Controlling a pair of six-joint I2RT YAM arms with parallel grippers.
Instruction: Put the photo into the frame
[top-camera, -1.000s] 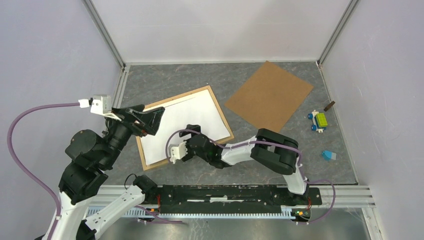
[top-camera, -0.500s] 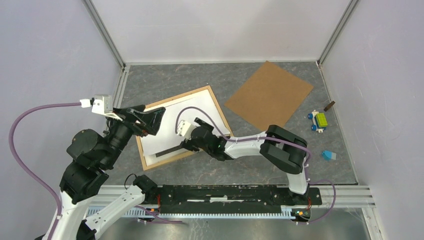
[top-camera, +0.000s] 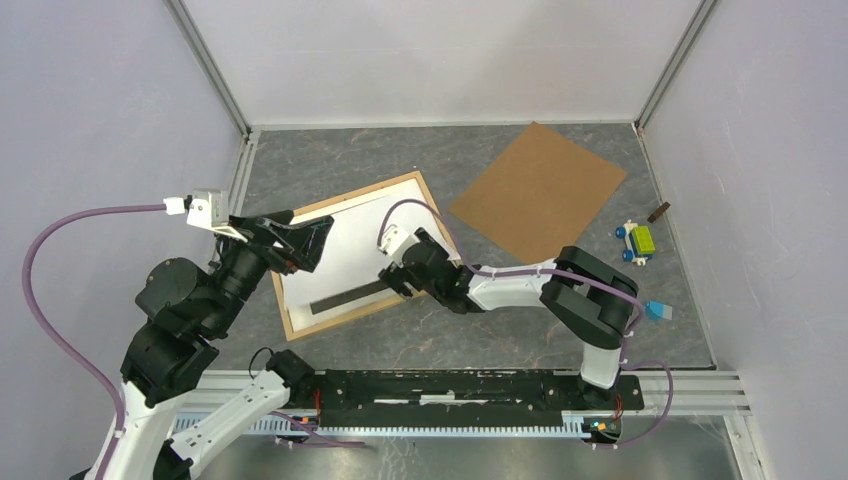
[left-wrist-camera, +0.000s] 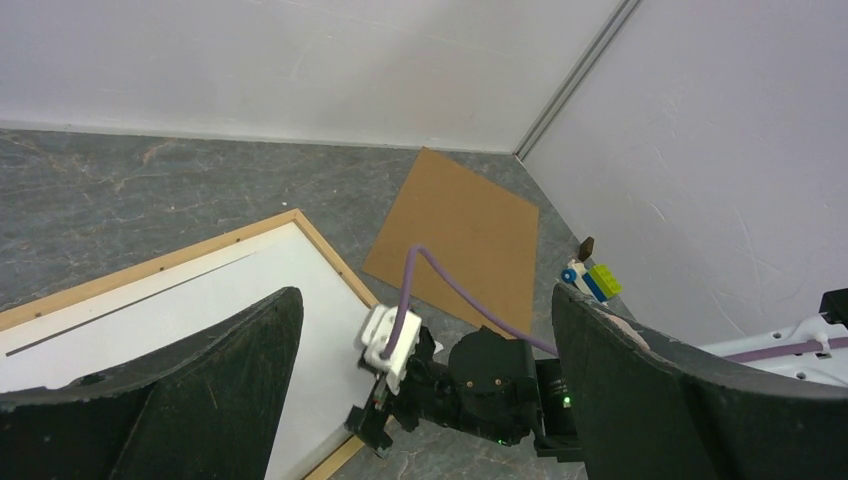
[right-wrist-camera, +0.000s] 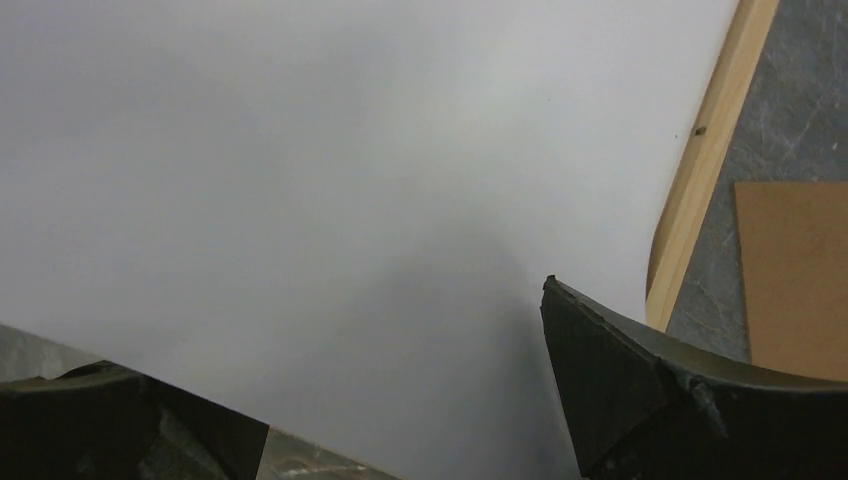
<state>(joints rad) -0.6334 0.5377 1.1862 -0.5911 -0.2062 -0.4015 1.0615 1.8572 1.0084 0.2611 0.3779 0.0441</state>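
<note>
The frame (top-camera: 350, 195) of thin light wood lies flat on the table, left of centre. A white sheet (top-camera: 370, 240) fills it, with a dark strip (top-camera: 345, 297) along the sheet's near edge. No printed side of the photo shows, and I cannot tell whether this sheet is its back. My left gripper (top-camera: 298, 243) hangs open above the frame's left side, nothing between its fingers. My right gripper (top-camera: 393, 285) is open low over the sheet's near right part. In the right wrist view the white sheet (right-wrist-camera: 350, 150) spreads between the fingers, the frame's rim (right-wrist-camera: 710, 150) at the right.
A brown backing board (top-camera: 540, 190) lies at the back right, beside the frame's far corner. A small toy car (top-camera: 637, 243), a blue piece (top-camera: 657, 311) and a small brown bit (top-camera: 659, 211) sit by the right wall. White walls close in three sides.
My right gripper has turned and moved a little to the right over the white sheet. A dark strip now shows along the sheet's near edge. The left gripper has barely moved.
</note>
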